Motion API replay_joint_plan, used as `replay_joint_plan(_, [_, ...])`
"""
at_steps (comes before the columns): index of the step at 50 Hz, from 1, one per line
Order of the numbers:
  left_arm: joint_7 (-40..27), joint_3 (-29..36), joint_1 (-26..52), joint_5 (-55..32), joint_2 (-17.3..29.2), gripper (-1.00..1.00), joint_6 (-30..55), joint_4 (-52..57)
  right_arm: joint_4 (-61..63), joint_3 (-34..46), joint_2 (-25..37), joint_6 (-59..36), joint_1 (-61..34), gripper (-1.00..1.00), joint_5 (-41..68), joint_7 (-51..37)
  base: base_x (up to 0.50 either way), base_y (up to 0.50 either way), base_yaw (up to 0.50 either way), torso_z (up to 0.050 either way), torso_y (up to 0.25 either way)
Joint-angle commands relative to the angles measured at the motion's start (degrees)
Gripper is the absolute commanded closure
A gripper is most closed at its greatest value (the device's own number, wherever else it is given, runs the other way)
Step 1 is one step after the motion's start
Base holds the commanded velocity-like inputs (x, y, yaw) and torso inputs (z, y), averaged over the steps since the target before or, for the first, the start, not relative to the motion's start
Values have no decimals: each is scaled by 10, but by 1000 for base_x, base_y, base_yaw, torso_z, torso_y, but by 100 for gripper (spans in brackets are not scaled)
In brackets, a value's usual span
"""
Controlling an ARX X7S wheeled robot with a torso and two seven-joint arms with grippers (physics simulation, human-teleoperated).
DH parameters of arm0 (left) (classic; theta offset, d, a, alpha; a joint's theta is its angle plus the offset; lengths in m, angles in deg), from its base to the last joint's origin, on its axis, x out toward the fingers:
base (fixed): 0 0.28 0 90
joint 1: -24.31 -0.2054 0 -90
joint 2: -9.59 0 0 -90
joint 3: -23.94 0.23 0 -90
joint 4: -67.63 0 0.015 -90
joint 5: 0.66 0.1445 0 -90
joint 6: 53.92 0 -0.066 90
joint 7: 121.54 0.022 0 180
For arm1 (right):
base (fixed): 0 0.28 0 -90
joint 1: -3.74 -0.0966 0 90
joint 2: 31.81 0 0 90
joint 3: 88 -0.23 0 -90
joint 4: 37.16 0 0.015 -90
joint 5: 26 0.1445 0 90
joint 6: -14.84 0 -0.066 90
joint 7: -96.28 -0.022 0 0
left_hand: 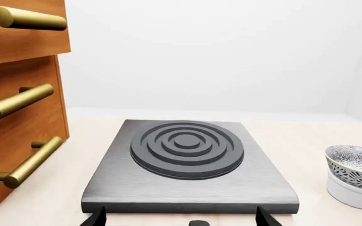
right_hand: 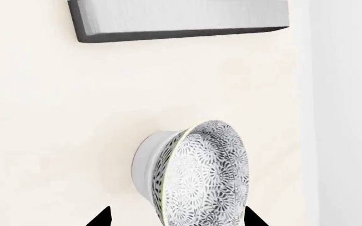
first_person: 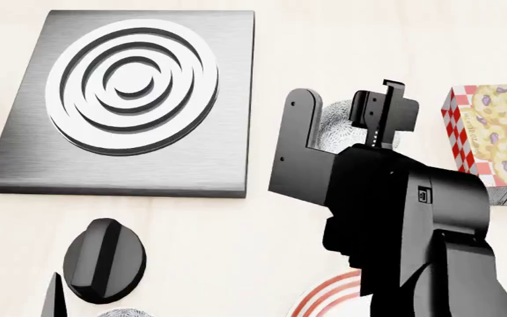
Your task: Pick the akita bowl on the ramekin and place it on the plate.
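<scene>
Head view shows the pale surface point(first_person: 263, 224), with the grey hob point(first_person: 24, 158) and its raised rings lying far-left. The right arm point(first_person: 412, 224) fills the middle, and its claw point(first_person: 352, 112) hangs over the bowl point(first_person: 337, 132), which shows only as a speckled patch between the black fingers point(first_person: 300, 142); the fingers stand apart on either side of it, not closed on it. A red-ringed plate point(first_person: 329, 297) peeks out at the near edge beside the arm, and a checked food box point(first_person: 491, 142) lies to the right. In the right wrist view the bowl point(right_hand: 200, 174) is round and deep, covered in a fine grey-black flower pattern on white, and it sits nested in the plain white ramekin point(right_hand: 144, 162). The left wrist view has it point(left_hand: 356, 162) seated in that cup point(left_hand: 350, 190), beside the hob, with wooden drawers point(left_hand: 17, 117) opposite. The left claw point(left_hand: 181, 219) shows only two spread tips, open, holding nothing.
</scene>
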Motion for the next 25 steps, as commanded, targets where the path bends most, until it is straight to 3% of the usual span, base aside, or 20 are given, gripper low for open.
replay_joint_plan(1, [-3,1,2,-8,4,-100,-2,-4,-77,-2,-18,45,-8,-100,24,-53,0,0,0,0,0])
replay_joint_plan(25, [-11,11,4,-10,10,-100,-5,-10,-113,-3,-20,58,16,-100,37,-86,0,0,0,0,0])
